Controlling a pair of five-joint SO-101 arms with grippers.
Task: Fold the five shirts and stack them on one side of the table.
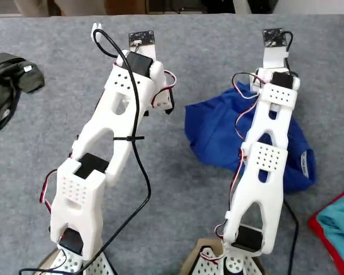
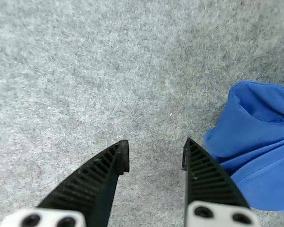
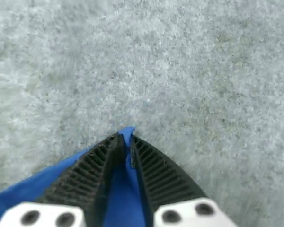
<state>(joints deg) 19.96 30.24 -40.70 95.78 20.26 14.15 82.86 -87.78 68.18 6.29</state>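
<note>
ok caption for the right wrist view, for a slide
Right gripper shut on a corner of the blue shirt above the grey table.

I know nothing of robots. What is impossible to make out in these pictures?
- blue shirt: high view, middle hidden under the right arm.
- dark shirt: high view, cut off by the left edge.
- teal cloth on red cloth: high view, cut off by the corner.
- Fold pinched by the right gripper: right wrist view, its fingers cover it.

Left gripper (image 2: 155, 156) agape above grey carpet (image 2: 109, 71) — blue shirt (image 2: 255, 142) just beside.
</note>
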